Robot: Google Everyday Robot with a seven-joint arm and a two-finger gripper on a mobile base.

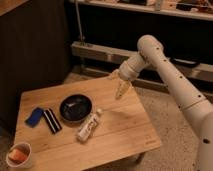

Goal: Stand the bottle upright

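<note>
The small white bottle (88, 126) lies on its side on the wooden table (125, 135), just right of and below the black bowl (75, 107), its cap pointing up and right. My gripper (120, 91) hangs from the white arm above the table's far right part, up and to the right of the bottle and well apart from it. It holds nothing that I can see.
A black-and-white striped flat block (52, 120) and a blue object (34, 116) lie left of the bowl. A white cup with something orange in it (19, 155) stands at the table's front left corner. Dark shelving and a metal rail stand behind the table.
</note>
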